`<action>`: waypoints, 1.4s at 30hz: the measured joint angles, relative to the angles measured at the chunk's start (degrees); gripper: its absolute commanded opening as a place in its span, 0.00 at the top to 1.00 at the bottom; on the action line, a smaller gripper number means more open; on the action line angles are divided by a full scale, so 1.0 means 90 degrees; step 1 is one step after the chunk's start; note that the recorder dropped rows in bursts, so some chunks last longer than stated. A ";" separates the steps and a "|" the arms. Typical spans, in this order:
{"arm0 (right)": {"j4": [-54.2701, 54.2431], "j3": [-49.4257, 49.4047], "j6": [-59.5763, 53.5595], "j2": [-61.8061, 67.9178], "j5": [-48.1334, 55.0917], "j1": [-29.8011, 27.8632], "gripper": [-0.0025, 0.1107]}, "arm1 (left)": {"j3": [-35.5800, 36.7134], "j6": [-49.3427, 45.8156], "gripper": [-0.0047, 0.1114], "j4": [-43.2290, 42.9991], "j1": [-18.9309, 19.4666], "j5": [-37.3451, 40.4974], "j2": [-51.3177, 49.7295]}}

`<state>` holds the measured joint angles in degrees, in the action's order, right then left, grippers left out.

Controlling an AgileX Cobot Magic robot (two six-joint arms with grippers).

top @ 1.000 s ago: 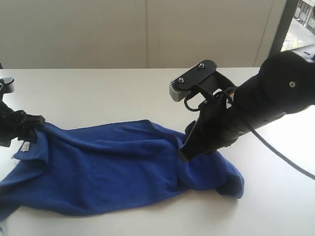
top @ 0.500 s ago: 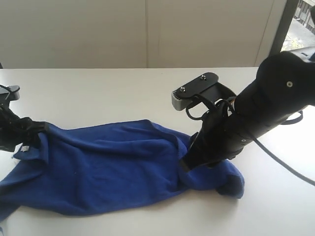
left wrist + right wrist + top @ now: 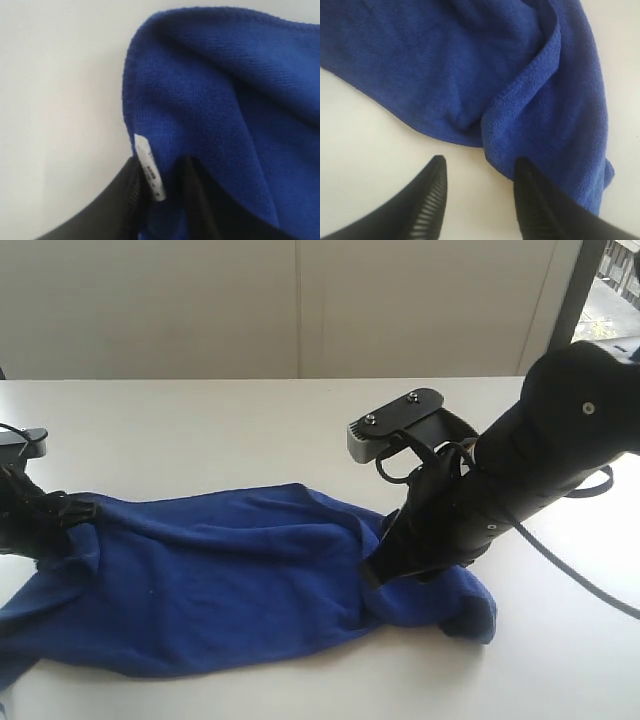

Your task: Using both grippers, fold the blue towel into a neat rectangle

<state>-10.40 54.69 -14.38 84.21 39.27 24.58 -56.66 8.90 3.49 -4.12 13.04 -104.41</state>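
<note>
The blue towel (image 3: 220,580) lies crumpled on the surface (image 3: 200,430). The left end effector (image 3: 161,170) straddles its corner, grip unclear. The right end effector (image 3: 480,162) hovers spread beside the opposite end, poised to pinch.

Black arm (image 3: 545,450) bears grey screwed module (image 3: 395,425), cable (image 3: 580,575), ribbed end effector (image 3: 480,161).

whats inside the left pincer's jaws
A fold of the blue towel, edge-on with its white label, sits between the left pincer's closing jaws, not yet pinched. Whatever lies deeper between the jaws is covered by the cloth.
</note>
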 measured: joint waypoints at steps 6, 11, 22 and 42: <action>-0.0004 0.0000 -0.0657 0.0277 -0.0062 0.0012 0.58 | 0.0000 0.0000 0.86 0.0000 0.0000 -0.0026 0.0168; 0.0023 0.0000 -0.1172 0.1132 -0.0544 0.0159 0.56 | 0.0000 0.0000 0.86 0.0000 0.0000 -0.0118 0.0509; 0.0368 0.0000 -0.1186 0.2111 -0.1261 0.0159 0.69 | 0.0000 -0.0103 0.86 -0.0037 0.0000 -0.0082 0.0573; 0.1792 0.0016 -0.0448 0.1092 -0.0716 0.0159 0.98 | 0.0000 -0.0608 0.86 -0.0049 0.0000 0.0074 0.0573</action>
<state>5.72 54.83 -18.41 94.04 32.83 26.01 -56.66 3.43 3.05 -4.12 13.70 -99.25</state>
